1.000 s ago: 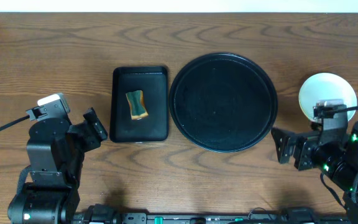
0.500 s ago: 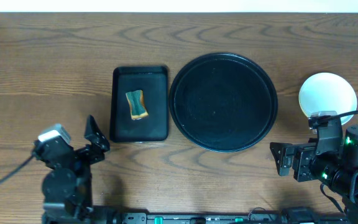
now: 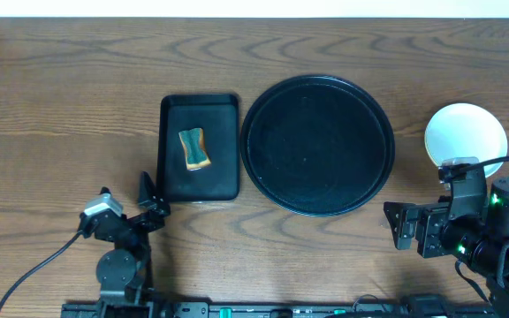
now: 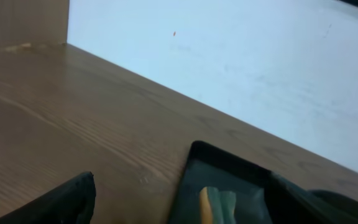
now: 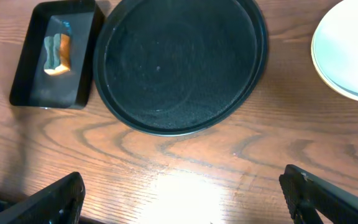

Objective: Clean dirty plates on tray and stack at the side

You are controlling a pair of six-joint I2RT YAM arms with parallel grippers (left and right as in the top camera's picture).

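The large round black tray [image 3: 317,145] lies at the table's middle with nothing on it; it also shows in the right wrist view [image 5: 179,62]. The plates [image 3: 465,132] sit stacked to its right, pale with a yellowish rim, seen also in the right wrist view [image 5: 350,50]. My left gripper [image 3: 148,201] is open and empty at the front left, just below the small tray. My right gripper [image 3: 398,218] is open and empty over bare wood at the front right, below the stack.
A small rectangular black tray [image 3: 200,147] holding a yellow-green sponge [image 3: 193,148] stands left of the round tray; the left wrist view shows the sponge [image 4: 215,205] close ahead. A white wall [image 4: 241,68] borders the table's far edge.
My left arm has drawn back toward the table's front edge and folded down, its gripper shifting slightly right. The right arm settled half a second ago and stays still.
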